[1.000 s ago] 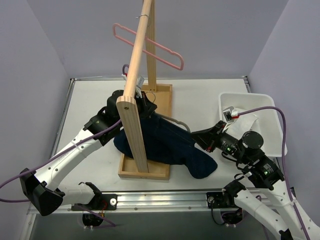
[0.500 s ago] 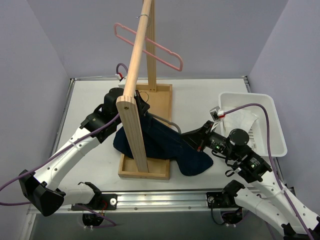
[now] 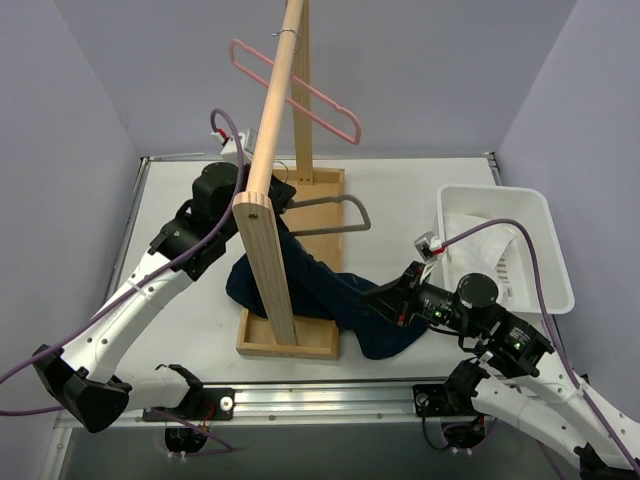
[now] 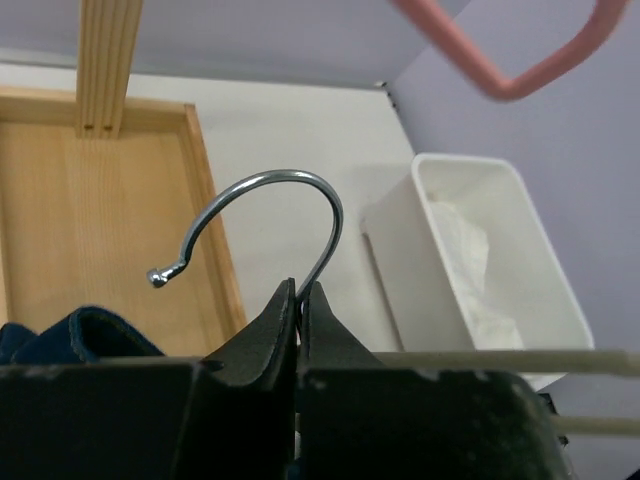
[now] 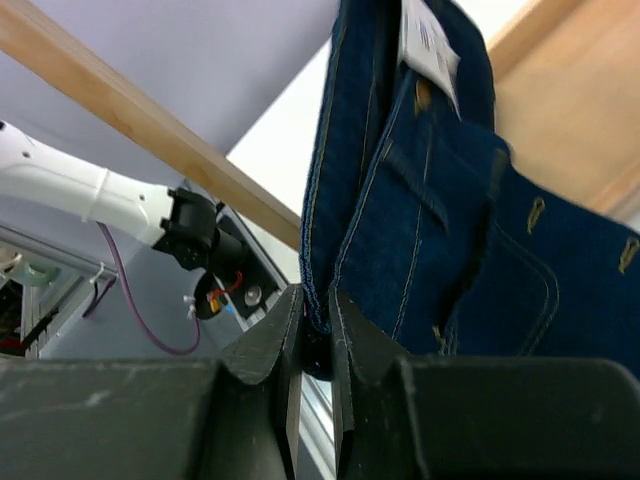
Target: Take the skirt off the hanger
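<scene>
**Your holdings, and what stands on the table (image 3: 400, 190)**

Your left gripper (image 4: 300, 292): the jaws are pressed fully together on the neck of the steel hook (image 4: 285, 200) of the grey hanger (image 3: 325, 202). You hold the hanger above the table, just right of the rack's front post. Its loop reaches toward the right edge and is bare along the part in view.

Your right gripper (image 5: 315, 302): it is nearly closed. The fingers pinch a stitched edge of the skirt (image 5: 440, 210), with only the cloth's thickness between them. Seen from above, it sits low toward the table's near edge, just right of the rack base.

Skirt: dark blue denim with pale stitching and a white label (image 5: 428, 38) inside. One fold rises toward your left gripper. The bulk slumps over the right side of the rack base and spills onto the table toward the near edge. You cannot tell whether any part is clipped to the grey hanger, because the post hides where they meet.

Wooden rack (image 3: 268, 270): a tray-like base in the middle of the table and upright posts. A round rail (image 3: 278, 100) runs across the top.

Pink hanger (image 3: 300, 88): it is hooked over the rail at the far end and hangs tilted.

White bin (image 3: 500, 190): it stands at the table's right edge with pale crumpled material inside.
</scene>
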Robot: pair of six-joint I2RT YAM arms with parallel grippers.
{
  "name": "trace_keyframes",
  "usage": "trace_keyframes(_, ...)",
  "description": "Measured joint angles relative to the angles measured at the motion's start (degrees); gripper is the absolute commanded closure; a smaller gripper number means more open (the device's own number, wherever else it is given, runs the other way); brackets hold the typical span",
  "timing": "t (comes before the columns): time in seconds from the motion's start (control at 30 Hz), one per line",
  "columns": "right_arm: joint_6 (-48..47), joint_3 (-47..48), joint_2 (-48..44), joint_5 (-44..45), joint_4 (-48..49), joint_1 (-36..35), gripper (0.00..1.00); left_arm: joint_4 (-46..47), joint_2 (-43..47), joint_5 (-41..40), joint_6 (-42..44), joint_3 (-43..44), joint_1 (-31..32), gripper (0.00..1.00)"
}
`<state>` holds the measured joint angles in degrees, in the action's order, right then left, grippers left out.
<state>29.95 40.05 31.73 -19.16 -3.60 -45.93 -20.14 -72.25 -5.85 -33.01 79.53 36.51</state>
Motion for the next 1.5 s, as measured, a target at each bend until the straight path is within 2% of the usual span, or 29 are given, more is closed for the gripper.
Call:
trace_keyframes(0.13,0.0,0.0,-0.8,0.2,-4.4,-0.2,1.00,2.1,0.0,-0.2,-2.0,2.5,-0.2,0.98)
trace_keyframes(0.3,0.1,0.0,2.0,0.8,-2.6,-0.3,1.00,3.0,0.0,1.5,-4.2,3.3,-0.4,0.98)
trace_keyframes(0.4,-0.1,0.0,8.2,1.9,1.4,-0.3,1.00,4.1,0.1,5.1,-6.3,3.1,-1.0,0.98)
trace_keyframes(0.57,-1.3,1.7,24.8,3.4,8.9,-0.3,1.00,9.5,2.0,13.6,-12.0,-1.2,-1.2,0.98)
trace_keyframes(0.67,-1.7,1.7,28.8,5.2,10.3,0.3,1.00,12.3,2.7,17.9,-14.7,-2.7,-1.2,0.98)
trace_keyframes(0.77,-1.7,2.3,28.5,6.6,10.7,3.3,1.00,14.6,3.6,20.9,-16.0,-2.9,-1.2,0.98)
trace_keyframes(0.9,-1.9,5.4,28.5,6.3,10.8,14.1,1.00,17.1,5.7,24.0,-17.7,-3.2,-0.6,0.98)
trace_keyframes(1.0,-3.3,10.5,29.1,7.3,8.4,20.2,1.00,17.9,7.0,25.3,-17.8,-3.2,0.5,0.98)
trace_keyframes(1.1,-5.6,19.0,30.1,8.7,3.7,23.2,1.00,16.8,7.9,25.0,-15.9,-3.2,0.9,0.98)
trace_keyframes(1.27,-10.6,36.4,30.6,15.0,-3.1,24.2,1.00,13.5,9.7,20.9,-10.4,-5.2,1.0,0.98)
trace_keyframes(1.5,-16.5,52.8,27.5,23.8,-4.1,24.2,1.00,9.9,9.3,17.6,-5.2,-9.4,1.3,0.98)
